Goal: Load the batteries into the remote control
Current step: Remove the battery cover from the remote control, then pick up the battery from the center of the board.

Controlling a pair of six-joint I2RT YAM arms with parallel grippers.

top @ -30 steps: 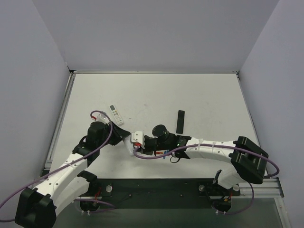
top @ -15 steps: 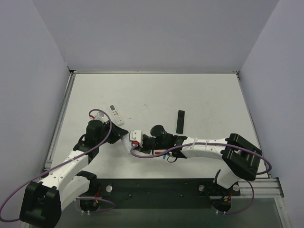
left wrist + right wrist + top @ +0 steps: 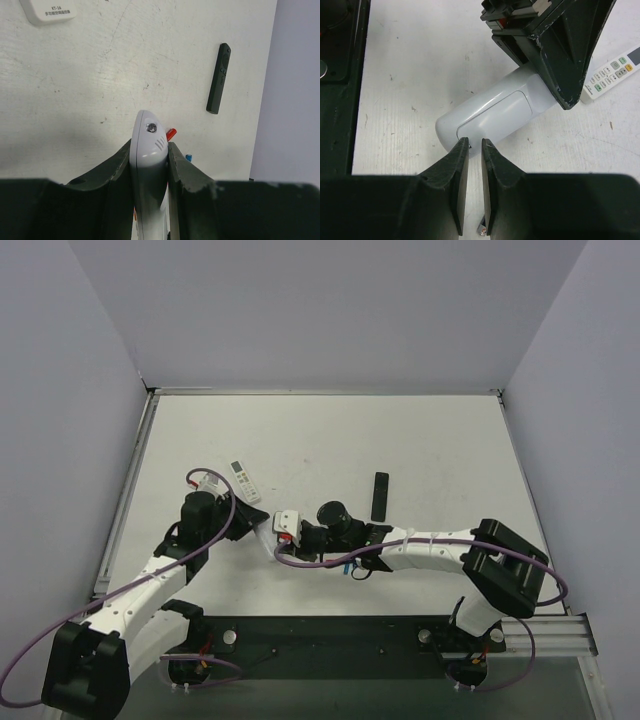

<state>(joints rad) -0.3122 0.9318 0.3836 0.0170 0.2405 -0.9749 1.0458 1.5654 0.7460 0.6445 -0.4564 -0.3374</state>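
Note:
My left gripper is shut on the small white remote control and holds it on edge by its long sides, in the left wrist view too. The right wrist view shows its plain white back with the battery cover closed. My right gripper is nearly shut with only a narrow empty slit, and its tips touch the remote's rounded end. In the top view it sits right beside the remote. One blue battery lies under the right arm, and its end shows in the left wrist view. I cannot make out the second.
Another white remote lies face up just behind the left gripper and also shows in the right wrist view. A slim black remote lies to the right. A red cell lies beyond the held remote. A small grey cell end shows under my right fingers.
The left gripper has carried the remote slightly back and left. The right gripper has followed to the left and stays at the remote's end.

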